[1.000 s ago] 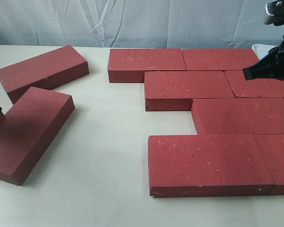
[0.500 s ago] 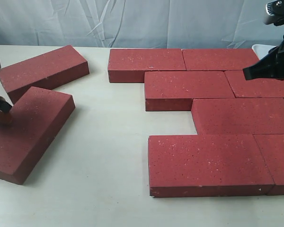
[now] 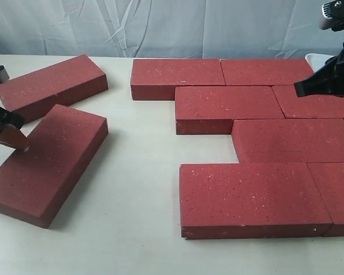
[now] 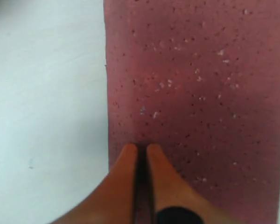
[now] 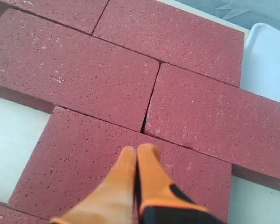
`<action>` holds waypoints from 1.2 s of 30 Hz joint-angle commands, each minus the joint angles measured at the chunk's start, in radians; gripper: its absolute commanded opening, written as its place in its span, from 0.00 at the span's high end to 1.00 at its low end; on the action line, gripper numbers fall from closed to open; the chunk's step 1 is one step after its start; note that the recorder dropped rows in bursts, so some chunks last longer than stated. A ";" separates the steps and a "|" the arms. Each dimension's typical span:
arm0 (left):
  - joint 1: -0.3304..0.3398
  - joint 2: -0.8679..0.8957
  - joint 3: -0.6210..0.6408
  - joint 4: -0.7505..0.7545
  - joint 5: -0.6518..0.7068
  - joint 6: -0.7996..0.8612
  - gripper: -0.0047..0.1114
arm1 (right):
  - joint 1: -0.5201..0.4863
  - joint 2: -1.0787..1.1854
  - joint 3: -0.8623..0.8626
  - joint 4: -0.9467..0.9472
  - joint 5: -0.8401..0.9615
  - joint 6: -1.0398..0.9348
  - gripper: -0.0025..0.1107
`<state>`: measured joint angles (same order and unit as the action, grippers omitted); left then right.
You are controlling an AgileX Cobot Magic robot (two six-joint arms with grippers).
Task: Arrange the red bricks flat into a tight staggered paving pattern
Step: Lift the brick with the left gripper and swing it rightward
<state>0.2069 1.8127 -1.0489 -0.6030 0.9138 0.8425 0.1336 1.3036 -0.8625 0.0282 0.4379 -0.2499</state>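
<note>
Red bricks (image 3: 229, 109): seven laid staggered, two loose on bench (image 3: 137, 189).
Left fingers (image 4: 128, 161) pressed together, tips at near loose brick (image 3: 46, 163); right fingers (image 5: 149, 163) pressed together over paving (image 5: 84, 74).

Open table strip (image 3: 140, 172) between skewed loose brick (image 3: 49, 163) and paved bricks (image 3: 229, 106), second loose brick (image 3: 51, 85) behind

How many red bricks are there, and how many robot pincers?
red bricks laid in the pattern: 7
loose red bricks: 2
pincers: 2, the left pincer and the right pincer
Total: 11 things, 9 of them bricks
</note>
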 commanded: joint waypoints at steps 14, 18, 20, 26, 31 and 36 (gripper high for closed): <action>-0.071 -0.080 -0.192 -0.092 0.141 0.063 0.96 | -0.004 -0.007 0.002 0.004 -0.010 0.000 0.98; -0.113 0.026 -0.349 -0.030 0.301 0.133 0.96 | -0.004 -0.007 0.002 0.004 -0.007 0.000 0.98; -0.130 0.068 -0.419 0.021 0.307 0.149 0.96 | -0.004 -0.007 0.002 0.004 -0.007 0.000 0.98; -0.160 0.160 -0.606 0.107 0.307 0.159 0.96 | -0.004 -0.007 0.002 0.004 -0.007 0.000 0.98; -0.189 0.194 -0.648 0.073 0.307 0.215 0.96 | -0.004 -0.007 0.002 0.004 -0.007 0.000 0.98; -0.243 0.196 -0.648 0.108 0.307 0.212 0.96 | -0.004 -0.007 0.002 0.005 -0.012 0.000 0.98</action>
<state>-0.0053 2.0100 -1.6900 -0.5066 1.2137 1.0494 0.1336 1.3036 -0.8625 0.0314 0.4361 -0.2499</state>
